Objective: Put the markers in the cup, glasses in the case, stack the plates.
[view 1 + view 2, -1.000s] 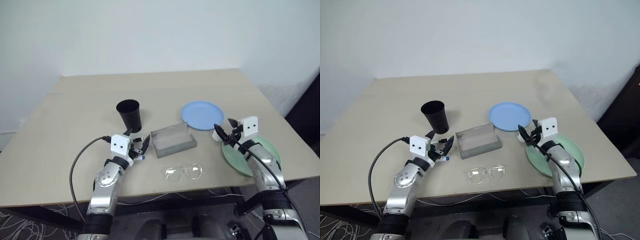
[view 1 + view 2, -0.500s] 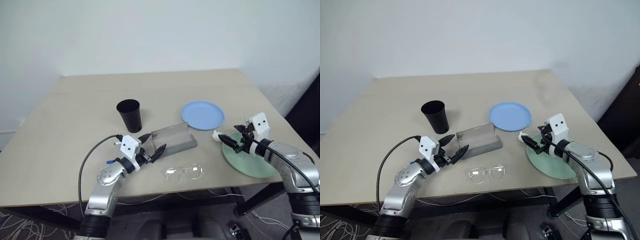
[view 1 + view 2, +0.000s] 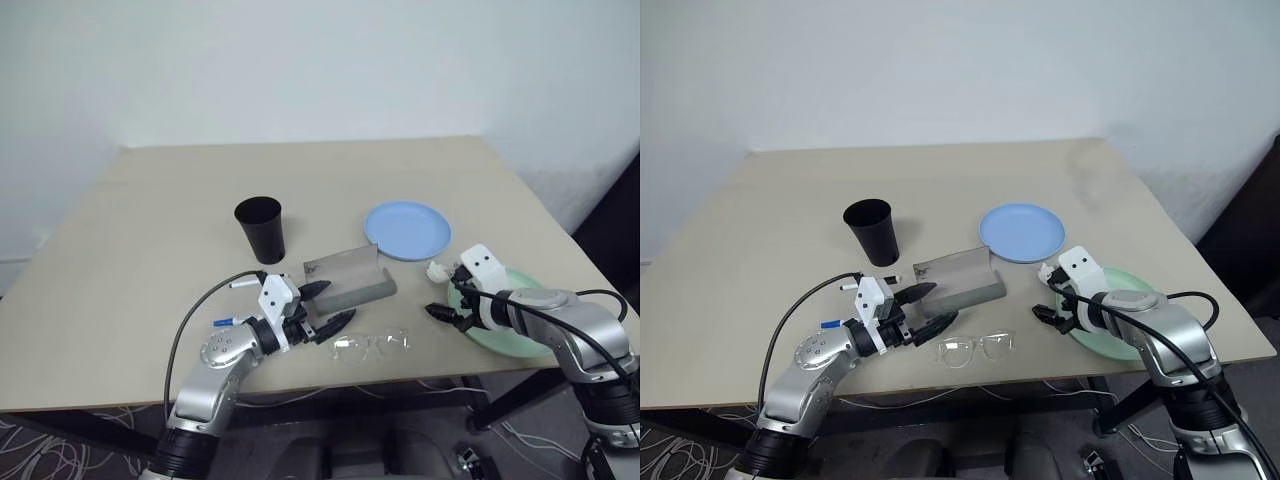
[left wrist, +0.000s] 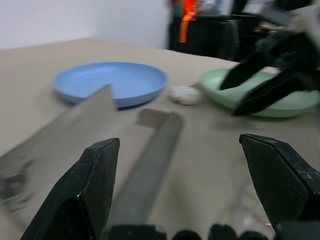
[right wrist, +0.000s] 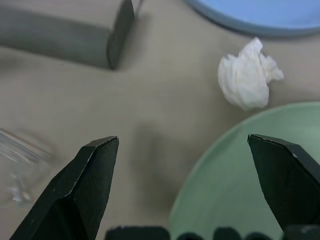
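Judging by how things lay, almost none of the task was done; the black cup (image 3: 260, 229) stood upright at about ten o'clock from the grey case (image 3: 347, 279), and whether it held any marker I could not tell; two markers (image 3: 228, 322) lay on the worktop (image 3: 150, 230) at about seven o'clock from the cup, beside the left forearm; the case sat open at mid-worktop with nothing seen inside it; the clear glasses (image 3: 371, 345) lay flat at six o'clock from the case, near the front edge; the blue plate (image 3: 406, 229) and the green plate (image 3: 520, 330) sat apart, unstacked, green at about five o'clock from blue, a crumpled white wad (image 3: 437, 270) between them; the left pincer (image 3: 328, 306) was released, jaws spread, empty, just at nine o'clock from the glasses; the right pincer (image 3: 447, 300) was likewise released and empty, over the green plate's left rim.
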Controlling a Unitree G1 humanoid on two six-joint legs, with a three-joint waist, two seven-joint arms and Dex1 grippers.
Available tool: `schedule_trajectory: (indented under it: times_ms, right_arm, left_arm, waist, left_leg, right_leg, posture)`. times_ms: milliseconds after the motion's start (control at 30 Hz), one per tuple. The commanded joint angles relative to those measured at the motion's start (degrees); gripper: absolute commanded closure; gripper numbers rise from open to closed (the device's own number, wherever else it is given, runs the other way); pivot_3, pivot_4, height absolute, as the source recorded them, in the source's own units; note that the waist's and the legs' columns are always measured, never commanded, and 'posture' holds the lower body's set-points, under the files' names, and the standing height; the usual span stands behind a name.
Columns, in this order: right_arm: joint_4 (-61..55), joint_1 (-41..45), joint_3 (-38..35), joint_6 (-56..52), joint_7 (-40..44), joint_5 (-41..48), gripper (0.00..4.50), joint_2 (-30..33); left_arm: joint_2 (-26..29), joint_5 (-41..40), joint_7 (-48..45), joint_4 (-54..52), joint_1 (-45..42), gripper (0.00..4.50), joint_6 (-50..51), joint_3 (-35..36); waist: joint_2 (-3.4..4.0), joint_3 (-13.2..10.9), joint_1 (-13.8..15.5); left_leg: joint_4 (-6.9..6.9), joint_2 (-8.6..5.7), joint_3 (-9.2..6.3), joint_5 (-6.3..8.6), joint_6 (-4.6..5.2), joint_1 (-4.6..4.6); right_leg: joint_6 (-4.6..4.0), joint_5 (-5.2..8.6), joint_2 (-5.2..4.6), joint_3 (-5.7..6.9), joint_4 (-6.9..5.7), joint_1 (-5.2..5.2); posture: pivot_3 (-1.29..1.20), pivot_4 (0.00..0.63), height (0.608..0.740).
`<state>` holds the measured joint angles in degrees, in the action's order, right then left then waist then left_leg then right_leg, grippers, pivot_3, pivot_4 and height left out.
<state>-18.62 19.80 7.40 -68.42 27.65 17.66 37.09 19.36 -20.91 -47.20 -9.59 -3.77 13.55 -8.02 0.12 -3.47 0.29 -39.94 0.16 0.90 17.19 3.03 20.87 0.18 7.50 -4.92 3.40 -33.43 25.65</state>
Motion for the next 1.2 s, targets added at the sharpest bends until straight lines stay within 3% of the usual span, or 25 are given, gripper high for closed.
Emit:
schedule_trajectory:
  times_ms: [33,567,700,933,1033,1200]
  right_arm:
    - [-2.14,1.96,-0.27,-1.81,-3.15,-2.4,0.03,0.43]
    - [-4.43,1.84,5.14,-4.99,-7.31,-7.46,0.03,0.62]
    - [-3.53,1.44,5.49,-4.33,-7.68,-8.67,0.92,0.57]
    - [-1.7,1.53,7.51,-2.32,-8.69,-11.89,3.28,1.19]
    - [-0.92,1.24,7.53,-1.57,-8.68,-12.56,3.28,0.93]
    - [0.99,0.7,7.64,0.28,-9.13,-14.0,4.45,0.55]
  left_arm:
    - [0.8,-2.11,-2.57,-4.25,-0.15,0.42,1.6,-1.61]
    - [-0.74,0.21,-1.22,-2.65,-1.04,0.42,0.1,-2.77]
    - [-0.8,0.4,-1.07,-2.51,-0.93,0.42,-0.28,-2.77]
    - [-1.01,0.99,-0.73,-2.12,-1.0,0.42,-0.74,-2.72]
    - [-1.05,1.13,-0.62,-2.01,-1.02,0.42,-0.92,-2.72]
    - [-1.11,1.37,-0.56,-1.61,-1.16,0.42,-1.29,-2.74]
  waist:
    - [-0.01,-0.01,-0.01]
    - [-0.09,-0.08,-0.03]
    - [-0.1,-0.09,-0.02]
    - [-0.11,-0.09,-0.02]
    - [-0.11,-0.1,-0.03]
    - [-0.2,-0.07,-0.29]
  left_leg:
    - [0.0,0.0,0.0,0.02,0.03,0.01]
    - [0.0,0.04,-0.02,0.04,0.05,0.0]
    - [0.0,0.04,-0.01,0.04,0.06,0.02]
    - [0.0,0.04,-0.01,0.04,0.06,0.04]
    - [0.0,0.06,0.0,0.04,0.07,0.06]
    - [0.0,0.16,0.0,0.06,0.11,0.07]
  right_leg:
    - [0.0,0.0,0.0,-0.01,0.01,0.01]
    - [0.01,0.0,0.01,0.0,0.06,0.02]
    - [0.01,0.0,0.01,0.0,0.08,0.02]
    - [0.01,0.0,0.01,0.01,0.13,0.02]
    - [0.01,0.0,0.01,0.04,0.21,0.01]
    - [0.02,0.0,0.03,0.1,0.34,-0.01]
  posture:
    - [0.0,0.0,0.72]
    - [0.0,0.0,0.72]
    - [0.0,0.0,0.72]
    - [0.0,0.0,0.72]
    - [0.0,0.0,0.72]
    - [0.0,0.0,0.72]
